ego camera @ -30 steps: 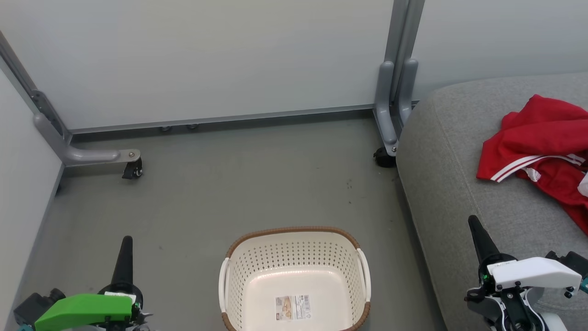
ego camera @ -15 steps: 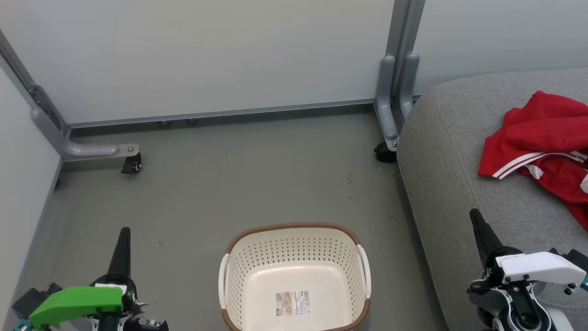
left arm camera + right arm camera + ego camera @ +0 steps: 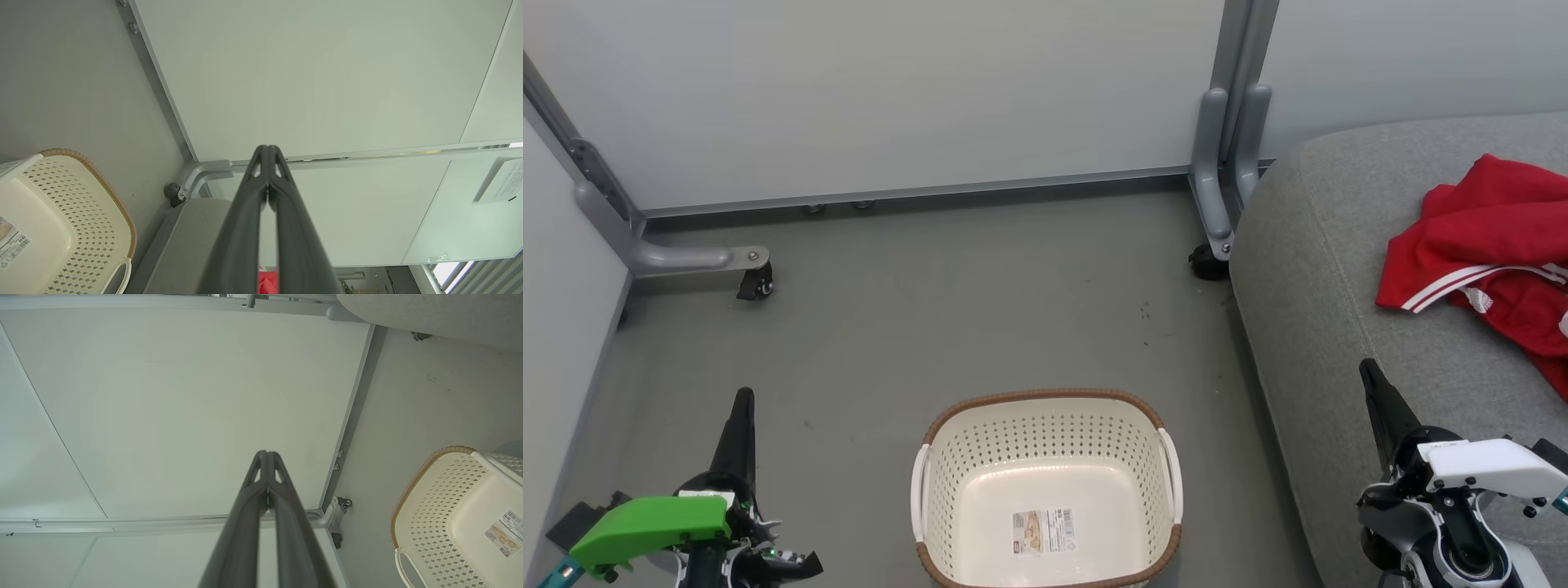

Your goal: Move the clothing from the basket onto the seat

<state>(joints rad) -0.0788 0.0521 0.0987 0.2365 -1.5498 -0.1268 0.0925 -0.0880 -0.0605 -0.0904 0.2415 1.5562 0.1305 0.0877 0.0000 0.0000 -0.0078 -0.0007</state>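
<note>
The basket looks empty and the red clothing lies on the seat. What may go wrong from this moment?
1. The clothing runs past the head view's right edge, so part may hang off the seat unseen.
2. The shut right gripper shows over the seat's rounded side; a low swing might drag on the fabric.

One cream perforated plastic basket point(image 3: 1045, 445) with a brown woven-look rim, carrying two white side handles point(image 3: 920, 486) and one paper label point(image 3: 1044, 529). One large grey fabric seat point(image 3: 1331, 269). One heap of bright red clothing point(image 3: 1486, 237) with white stripes; how many garments cannot be told. Two dark-fingered claws: left claw point(image 3: 743, 400), right claw point(image 3: 1366, 369). Two black caster wheels point(image 3: 756, 284), one under each of two grey metal partition feet point(image 3: 678, 259).
</note>
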